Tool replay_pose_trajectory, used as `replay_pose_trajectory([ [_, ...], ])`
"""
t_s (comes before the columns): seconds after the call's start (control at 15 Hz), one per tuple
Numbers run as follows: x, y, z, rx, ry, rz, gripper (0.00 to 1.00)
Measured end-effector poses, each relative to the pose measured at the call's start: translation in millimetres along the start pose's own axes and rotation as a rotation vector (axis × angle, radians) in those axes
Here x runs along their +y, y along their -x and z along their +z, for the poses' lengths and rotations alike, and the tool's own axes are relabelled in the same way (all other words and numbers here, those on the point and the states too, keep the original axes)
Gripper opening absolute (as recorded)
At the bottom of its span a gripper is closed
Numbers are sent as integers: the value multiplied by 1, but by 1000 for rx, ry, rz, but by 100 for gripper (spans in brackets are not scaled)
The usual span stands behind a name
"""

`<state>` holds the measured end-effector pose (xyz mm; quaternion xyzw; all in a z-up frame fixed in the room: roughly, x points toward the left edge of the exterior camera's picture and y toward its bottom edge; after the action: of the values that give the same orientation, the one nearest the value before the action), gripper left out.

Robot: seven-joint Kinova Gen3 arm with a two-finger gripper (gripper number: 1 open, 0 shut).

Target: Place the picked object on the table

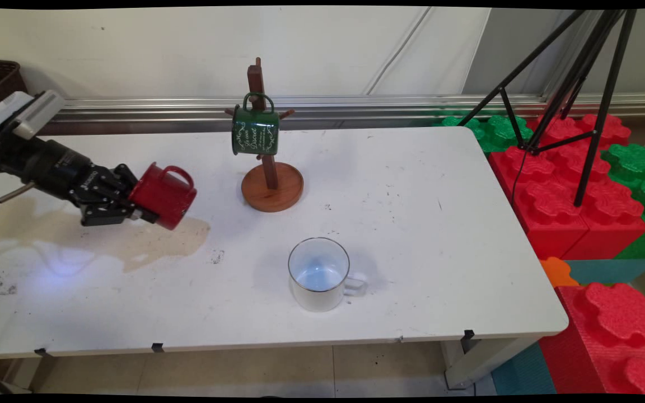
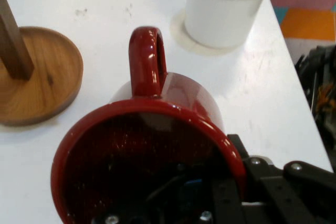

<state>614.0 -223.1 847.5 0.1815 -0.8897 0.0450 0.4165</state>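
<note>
Holding a red mug (image 1: 164, 195) clamped in my gripper (image 1: 132, 205), w/ 1 finger inside the mouth and the other outside on the wall, so I've got it by the rim; the hand view looks straight into the open mouth. Mug's lifted off the table (image 1: 412, 235) over its left part, lying on its side w/ mouth toward my wrist, bottom pointing right, handle (image 1: 180, 173) up. That keeps the handle loop free & unblocked by my fingers. Right of the mug, well apart, stands a wooden mug rack (image 1: 271, 184): round base, upright post, short pegs near the top. A green mug (image 1: 255, 130) hangs by its handle on the front peg, covering the upper post from the main cam; other pegs stick out either side of it, look bare. Near the table's front edge, between rack & edge, a white mug (image 1: 319, 273) sits upright, mouth up, handle to the right, apart from everything. Brownish shadow (image 1: 149, 243) on the table below me. Nothing between red mug & rack. Off the table's right: tripod (image 1: 580, 84) legs & red/green foam blocks (image 1: 569, 184), out of the way.
</note>
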Motion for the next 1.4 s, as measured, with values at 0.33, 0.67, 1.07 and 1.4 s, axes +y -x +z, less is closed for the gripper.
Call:
replay_pose_trajectory([
  [0.33,2,6,-13,-94,-14,68,0],
  [0.67,-1,14,-13,-198,-36,114,0],
  [1.07,-4,22,-6,-286,-61,143,0],
  [1.4,-5,27,-4,-339,-70,167,0],
])
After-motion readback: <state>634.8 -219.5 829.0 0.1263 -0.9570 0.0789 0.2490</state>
